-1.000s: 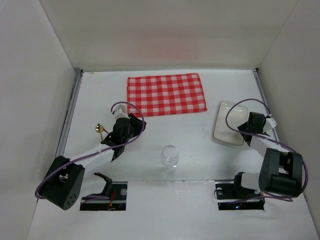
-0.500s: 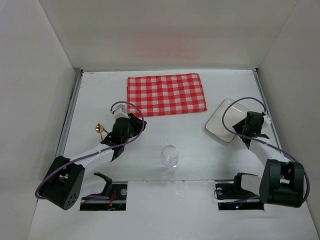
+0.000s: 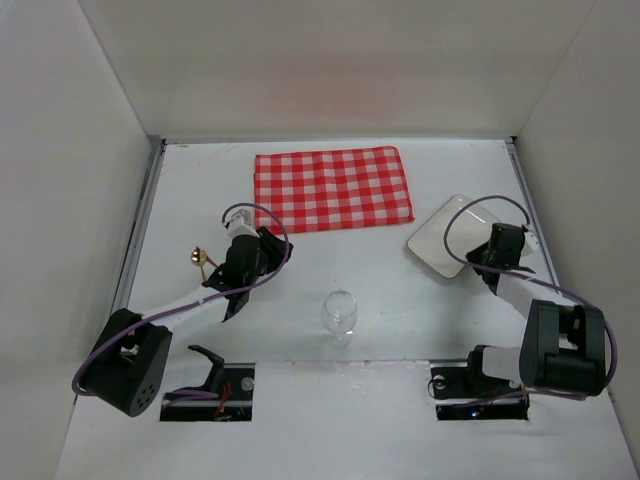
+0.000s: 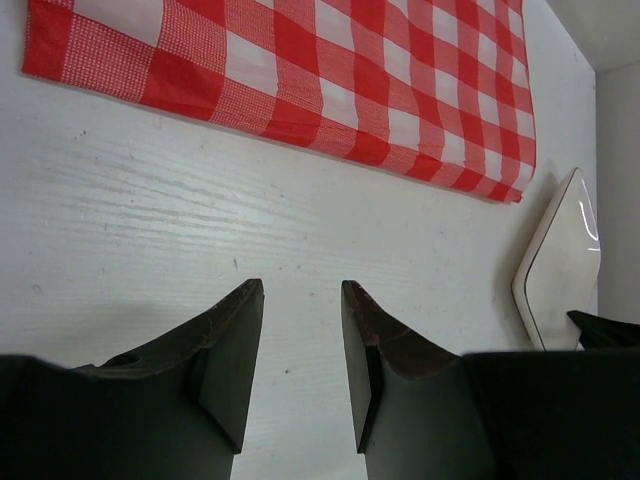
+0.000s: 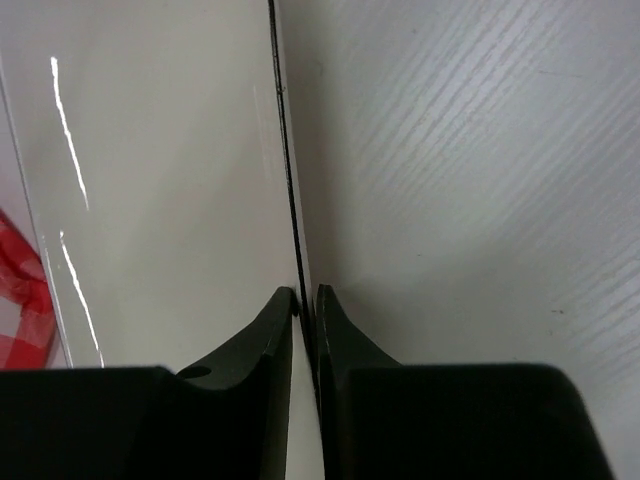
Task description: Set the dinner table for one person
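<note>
The white dinner table [image 3: 380, 270] fills the top view. A white rectangular plate [image 3: 447, 235] with a dark rim lies at the right, turned diamond-wise. My right gripper [image 3: 487, 256] is shut on its near right edge; the right wrist view shows the jaws pinching the rim [image 5: 304, 300] of the plate [image 5: 160, 160]. A clear wine glass [image 3: 339, 314] stands upright at the near centre. A gold piece of cutlery [image 3: 198, 260] lies at the left, partly hidden by the arm. My left gripper [image 3: 258, 245] is open and empty over bare table [image 4: 300, 300].
A red-and-white checked cloth [image 3: 332, 187] lies flat at the far centre, also in the left wrist view [image 4: 330, 80]. Metal rails [image 3: 140, 225] run along both side edges. White walls enclose three sides.
My right gripper has dragged the plate leftward and turned it, so it now lies diamond-wise closer to the cloth. The left arm has not moved.
</note>
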You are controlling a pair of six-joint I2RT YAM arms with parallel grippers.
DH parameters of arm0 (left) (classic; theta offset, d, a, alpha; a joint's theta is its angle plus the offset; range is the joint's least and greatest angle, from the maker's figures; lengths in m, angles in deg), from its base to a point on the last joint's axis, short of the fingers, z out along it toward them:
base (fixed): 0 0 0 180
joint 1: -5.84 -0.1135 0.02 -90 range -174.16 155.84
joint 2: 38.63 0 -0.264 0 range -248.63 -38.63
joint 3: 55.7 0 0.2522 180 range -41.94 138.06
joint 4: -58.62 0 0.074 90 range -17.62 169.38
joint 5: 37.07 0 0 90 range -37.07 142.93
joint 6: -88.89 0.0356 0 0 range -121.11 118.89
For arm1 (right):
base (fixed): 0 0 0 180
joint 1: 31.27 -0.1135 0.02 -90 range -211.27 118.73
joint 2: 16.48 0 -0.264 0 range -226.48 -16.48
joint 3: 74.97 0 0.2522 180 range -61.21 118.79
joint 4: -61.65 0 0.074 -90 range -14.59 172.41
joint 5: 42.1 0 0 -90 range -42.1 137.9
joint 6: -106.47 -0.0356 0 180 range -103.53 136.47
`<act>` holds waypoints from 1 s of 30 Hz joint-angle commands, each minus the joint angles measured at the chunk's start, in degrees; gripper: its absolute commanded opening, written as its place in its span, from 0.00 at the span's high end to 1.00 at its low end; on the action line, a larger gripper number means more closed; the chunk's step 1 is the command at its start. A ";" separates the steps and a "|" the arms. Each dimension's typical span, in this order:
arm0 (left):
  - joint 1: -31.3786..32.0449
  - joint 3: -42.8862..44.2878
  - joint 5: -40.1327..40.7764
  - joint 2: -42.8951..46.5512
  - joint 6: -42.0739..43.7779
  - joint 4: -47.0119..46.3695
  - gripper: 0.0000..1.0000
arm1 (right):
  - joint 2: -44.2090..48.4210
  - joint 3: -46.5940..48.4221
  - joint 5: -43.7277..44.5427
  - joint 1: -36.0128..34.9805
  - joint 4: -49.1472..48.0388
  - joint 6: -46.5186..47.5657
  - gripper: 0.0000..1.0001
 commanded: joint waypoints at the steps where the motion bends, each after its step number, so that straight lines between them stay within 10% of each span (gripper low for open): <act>1: -0.44 -0.36 0.15 0.48 0.38 -2.48 0.65 | 1.85 -2.18 1.07 -1.68 -1.65 -0.84 0.88; 4: -0.27 -0.36 0.15 0.48 0.30 -2.47 0.65 | 5.28 -4.29 1.94 -4.50 0.28 -2.68 0.86; 8: -0.35 -0.36 0.06 0.04 0.21 -2.56 0.65 | 12.04 -7.20 3.26 -6.88 0.20 -3.48 0.51; 11: -0.35 -0.36 -0.12 -0.05 0.21 -2.65 0.66 | 14.07 -6.85 5.11 -6.09 0.20 -1.12 0.45; 30: 0.00 -0.18 0.23 -0.84 0.47 -2.91 0.66 | -2.97 -3.77 -4.20 1.74 -14.29 -2.34 0.65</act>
